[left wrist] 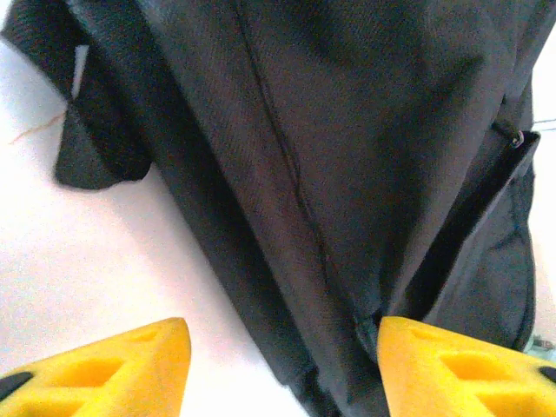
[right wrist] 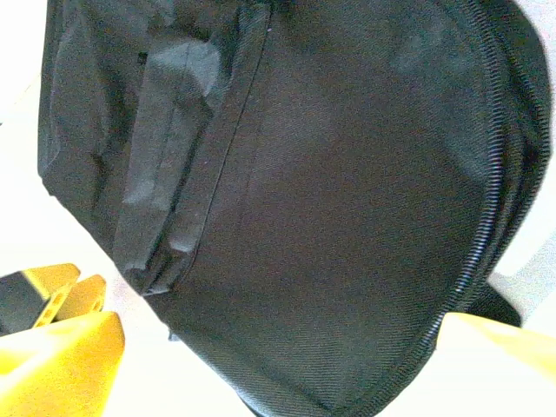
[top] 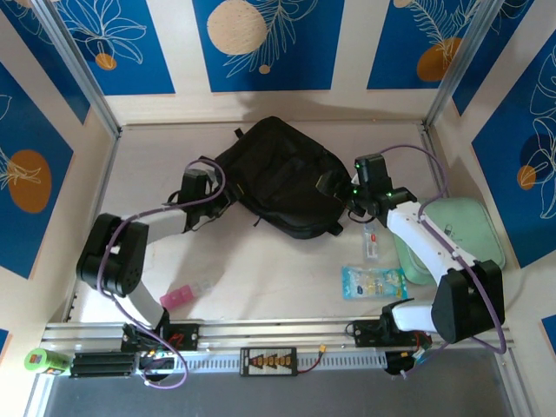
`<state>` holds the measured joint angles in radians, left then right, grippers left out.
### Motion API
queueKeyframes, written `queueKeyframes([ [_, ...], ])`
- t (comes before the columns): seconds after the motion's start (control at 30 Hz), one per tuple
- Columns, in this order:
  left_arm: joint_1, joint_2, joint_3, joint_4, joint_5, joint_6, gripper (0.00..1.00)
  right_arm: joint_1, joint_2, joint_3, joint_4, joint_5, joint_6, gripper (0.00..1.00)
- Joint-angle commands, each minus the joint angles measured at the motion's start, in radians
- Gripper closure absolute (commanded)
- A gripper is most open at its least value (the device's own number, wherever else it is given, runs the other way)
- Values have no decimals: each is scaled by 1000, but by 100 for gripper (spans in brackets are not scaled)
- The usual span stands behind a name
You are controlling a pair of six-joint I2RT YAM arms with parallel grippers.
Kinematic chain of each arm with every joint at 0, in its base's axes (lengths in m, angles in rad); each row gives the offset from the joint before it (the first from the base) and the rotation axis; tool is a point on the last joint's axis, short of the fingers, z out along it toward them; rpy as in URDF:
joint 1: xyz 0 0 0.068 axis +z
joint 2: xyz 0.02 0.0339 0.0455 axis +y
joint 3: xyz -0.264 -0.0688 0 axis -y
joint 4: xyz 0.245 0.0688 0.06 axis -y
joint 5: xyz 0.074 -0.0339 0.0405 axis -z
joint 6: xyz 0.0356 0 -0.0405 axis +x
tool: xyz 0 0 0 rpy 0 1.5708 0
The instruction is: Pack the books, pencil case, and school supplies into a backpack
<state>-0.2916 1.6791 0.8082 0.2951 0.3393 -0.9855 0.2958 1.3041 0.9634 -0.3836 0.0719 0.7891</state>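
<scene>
Surface: a pale, smooth table (top: 261, 287), boxed in by cream walls carrying blue panels (top: 265, 39) with white leaf drawings and orange and cream discs. Metal posts stand at the far corners; a metal rail (top: 287, 330) runs along the near edge.

Items: the backpack (top: 278, 178) lies flat at the middle of the table, towards the far side. It is black woven fabric, soft and creased, rounded at one end, with a zip track curving round its edge and loose straps at the side. A mint-green case (top: 465, 228), rectangular with rounded corners, lies at the right, partly under the right arm. Near it lie a clear packet with blue print (top: 373, 282) and a small white packet (top: 372, 243). A pink block (top: 176, 298) lies near the left arm.

Left claw (left wrist: 278, 347): yellow fingers (left wrist: 122, 369) moderately apart, over the table at the backpack's left edge. The fabric edge reaches between them beside one finger; no grip seen.

Right claw (right wrist: 282, 334): yellow fingers (right wrist: 61, 369) spread wide at the backpack's right side, the zip edge lying between them. It holds nothing.
</scene>
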Motion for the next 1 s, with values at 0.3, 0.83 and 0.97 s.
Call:
queueKeyframes([
  [0.3,17,261,-28,625,108,-374,74,42,10,16,0,-6,14,8],
  [0.83,23,102,-104,560,72,-291,100,301,208,60,-6,-40,57,21],
  [0.97,35,40,-129,522,71,-288,100,313,278,78,1,-25,57,24],
])
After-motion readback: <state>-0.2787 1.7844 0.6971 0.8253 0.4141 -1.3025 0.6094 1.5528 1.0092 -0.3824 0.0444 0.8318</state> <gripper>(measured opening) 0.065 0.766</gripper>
